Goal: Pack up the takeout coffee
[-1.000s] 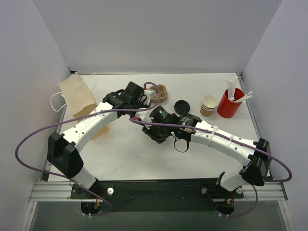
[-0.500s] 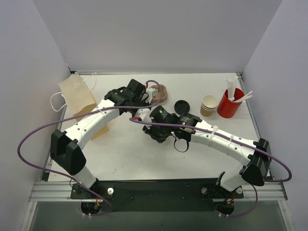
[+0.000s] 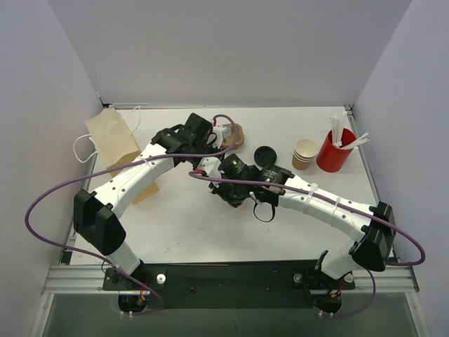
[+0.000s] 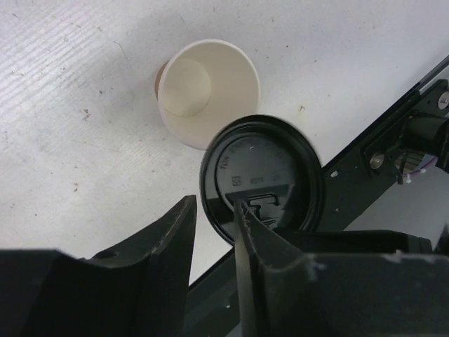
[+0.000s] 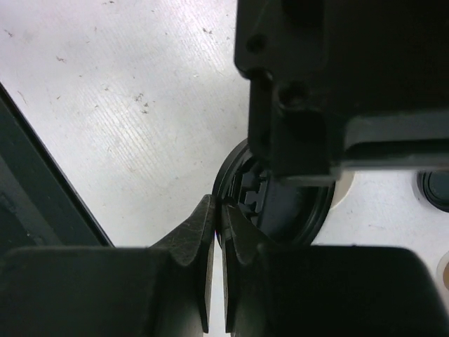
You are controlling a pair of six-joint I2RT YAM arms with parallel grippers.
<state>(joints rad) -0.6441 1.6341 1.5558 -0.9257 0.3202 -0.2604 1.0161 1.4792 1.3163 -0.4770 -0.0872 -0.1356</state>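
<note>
The takeout coffee cup (image 3: pixel 235 135), tan-brown kraft paper, stands upright at the table's middle. In the left wrist view its white inside faces the camera (image 4: pixel 207 91). A round black lid (image 4: pixel 263 182) hangs in the air between the two arms. My right gripper (image 5: pixel 217 208) is shut on that lid's rim (image 5: pixel 280 203). My left gripper (image 4: pixel 215 205) is open, with the lid's edge loose in the gap between its jaws. From above, the left gripper (image 3: pixel 205 156) and right gripper (image 3: pixel 219 179) meet above the cup and hide the held lid.
A second black lid (image 3: pixel 264 154) lies flat on the table right of the cup. A stack of pale cups (image 3: pixel 304 153) and a red cup with white sticks (image 3: pixel 335 149) stand at the back right. A brown paper bag (image 3: pixel 112 140) lies at the left.
My left jaws have opened off the black lid while my right jaws have closed onto its rim. The left arm shifted a little to the right early on.
</note>
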